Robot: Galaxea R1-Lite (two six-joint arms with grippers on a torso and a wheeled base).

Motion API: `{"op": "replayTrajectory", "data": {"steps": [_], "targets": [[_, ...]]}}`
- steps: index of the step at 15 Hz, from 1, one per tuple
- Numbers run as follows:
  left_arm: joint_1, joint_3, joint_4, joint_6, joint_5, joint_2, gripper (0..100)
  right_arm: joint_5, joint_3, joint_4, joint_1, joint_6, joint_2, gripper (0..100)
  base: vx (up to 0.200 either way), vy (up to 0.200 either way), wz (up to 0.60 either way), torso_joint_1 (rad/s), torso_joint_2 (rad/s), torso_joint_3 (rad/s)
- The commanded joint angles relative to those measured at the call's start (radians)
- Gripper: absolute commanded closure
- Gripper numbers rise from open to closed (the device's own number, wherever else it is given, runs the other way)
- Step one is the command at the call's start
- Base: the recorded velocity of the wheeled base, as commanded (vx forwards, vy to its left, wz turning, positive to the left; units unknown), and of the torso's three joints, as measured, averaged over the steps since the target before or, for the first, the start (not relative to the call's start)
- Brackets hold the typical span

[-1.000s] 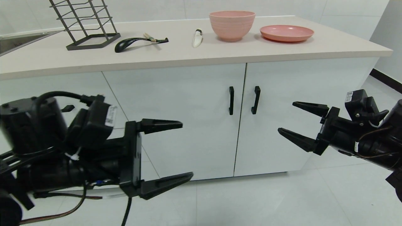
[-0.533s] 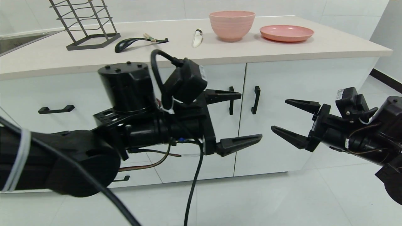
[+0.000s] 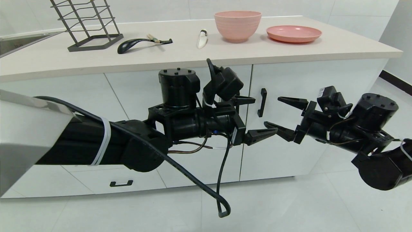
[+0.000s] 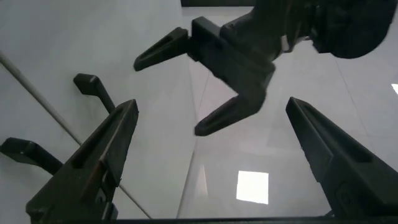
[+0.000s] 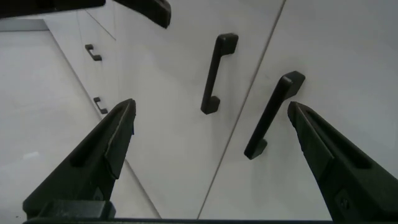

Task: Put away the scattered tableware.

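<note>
- Pink tableware sits on the desk, well above and beyond both sets of fingers: a bowl with a plate just beside it.
- Farther along the same desk lie a white knife, a black ladle with what look like chopsticks across its handle, and a wire rack.
- Left fingers are spread wide and hold nothing.
- Right fingers are spread just as wide and are also empty.
- The two sets point at each other in front of the white cabinet. Their lower tips overlap in the head view, and I cannot tell whether they touch.
- Two black door handles stand side by side just beyond the fingers, and the right wrist view frames them between the right pair.
- Judged from this, the step in hand is opening the cabinet. Nothing on the desk has been put away yet.
- The next move calls for the two arms to separate. Each pair of fingers must then line up across its own handle, close on it and draw the door outward without fouling the other arm.
</note>
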Motion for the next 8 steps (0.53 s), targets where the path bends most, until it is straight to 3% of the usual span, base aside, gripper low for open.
{"op": "replayTrajectory", "data": {"steps": [1,3,8], "targets": [[0.012,-0.017,-0.002,0.009,-0.017,0.025,0,0.01,-0.096,-0.001,-0.006,-0.012,0.102,0,0.0,0.0,0.0,0.0,0.0,0.0],[0.032,-0.018,-0.01,0.029,-0.048,0.031,0,0.022,-0.16,-0.006,-0.006,-0.011,0.153,0,0.0,0.0,0.0,0.0,0.0,0.0],[0.055,-0.018,-0.053,0.031,-0.057,0.03,0,0.038,-0.203,-0.009,-0.031,-0.011,0.208,0,0.0,0.0,0.0,0.0,0.0,0.0]]}}
